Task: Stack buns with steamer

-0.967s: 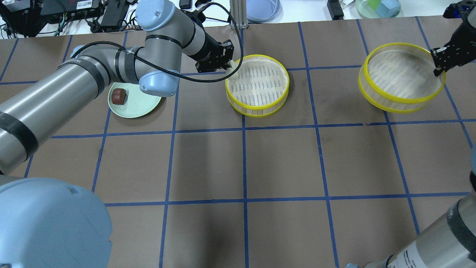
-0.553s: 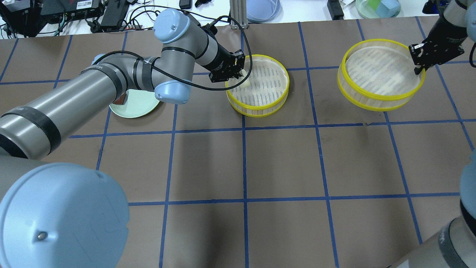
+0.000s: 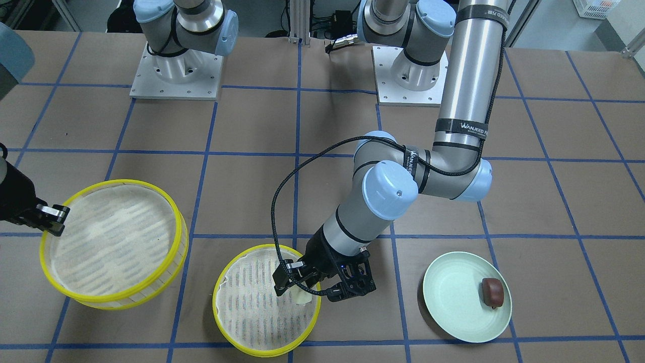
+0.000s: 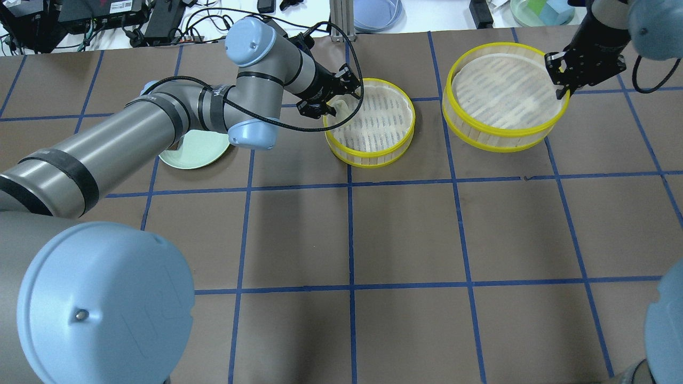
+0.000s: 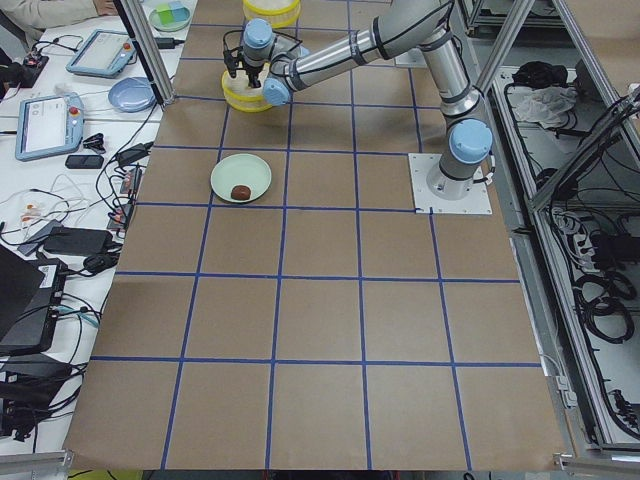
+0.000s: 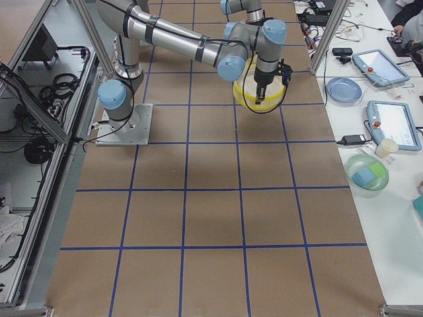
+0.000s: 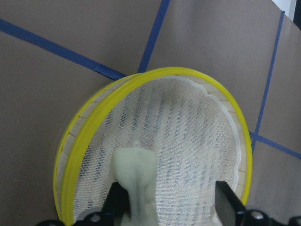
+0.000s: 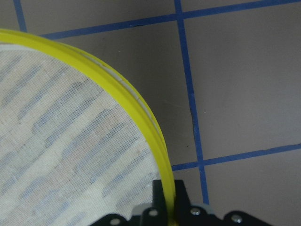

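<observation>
**Cream-white bun** (image 7: pixel 136 181): inside the first steamer tier, near its rim on the side toward the plate. It stands between the fingers of the left gripper. In the left wrist view it leans against one finger (image 7: pixel 115 202), while the other finger (image 7: pixel 226 203) is well apart from it.

**Left gripper** (image 7: pixel 170 208): jaws spread wider than the bun and not clamped on it. It is poised over the edge of the first tier, with the arm reaching in from the plate side.

**First steamer tier** (image 4: pixel 373 158): has a yellow rim, pale wall and white mesh floor. It sits flat on the bench across a crossing of blue tape lines and holds the cream-white bun only.

**Second steamer tier** (image 4: pixel 507 90): same make, with a bare mesh floor. It is just beside the first tier on the robot's right, apart from it. It is tilted and held wholly in the air, clear of the bench.

**Right gripper** (image 8: pixel 167 195): jaws clenched on the yellow rim of the second tier, one finger inside the wall and one outside.

**Dark reddish-brown bun** (image 3: pixel 493 293): lies alone on the pale green plate, close to its outer edge.

**Pale green plate** (image 3: pixel 453 302): on the bench to the robot's left of the first tier, apart from it. In the overhead view it is partly hidden by the left arm.

**Bench** (image 4: pixel 405 234): brown surface gridded with blue tape lines (image 4: pixel 350 229).
</observation>
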Available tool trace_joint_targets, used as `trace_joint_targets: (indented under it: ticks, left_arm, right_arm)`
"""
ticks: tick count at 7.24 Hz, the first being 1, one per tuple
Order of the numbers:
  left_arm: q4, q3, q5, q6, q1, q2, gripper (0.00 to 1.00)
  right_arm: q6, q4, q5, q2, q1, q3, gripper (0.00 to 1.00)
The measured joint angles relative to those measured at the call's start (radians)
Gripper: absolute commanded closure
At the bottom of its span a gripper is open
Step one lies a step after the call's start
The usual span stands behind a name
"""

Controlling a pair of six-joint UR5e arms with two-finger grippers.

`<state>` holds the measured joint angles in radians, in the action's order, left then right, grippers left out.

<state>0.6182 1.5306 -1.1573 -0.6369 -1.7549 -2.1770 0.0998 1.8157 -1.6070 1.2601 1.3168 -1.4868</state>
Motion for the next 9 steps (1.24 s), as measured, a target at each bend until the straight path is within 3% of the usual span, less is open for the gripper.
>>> trace_joint_targets:
  ticks: [4, 7, 9]
  left_arm:
    - [0.016, -0.014, 0.019, 0.051, 0.004, 0.023, 0.00]
    - [0.224, -0.024, -0.156, 0.388, 0.122, 0.120, 0.00]
    - [0.386, -0.017, -0.188, 0.662, 0.280, 0.185, 0.00]
  right_arm:
    - [-0.161, 0.093, -0.005, -0.047, 0.129, -0.027, 1.00]
    - [-0.246, 0.094, 0.001, -0.047, 0.188, -0.031, 1.00]
    - [-0.325, 0.103, 0.004, -0.047, 0.254, -0.031, 1.00]
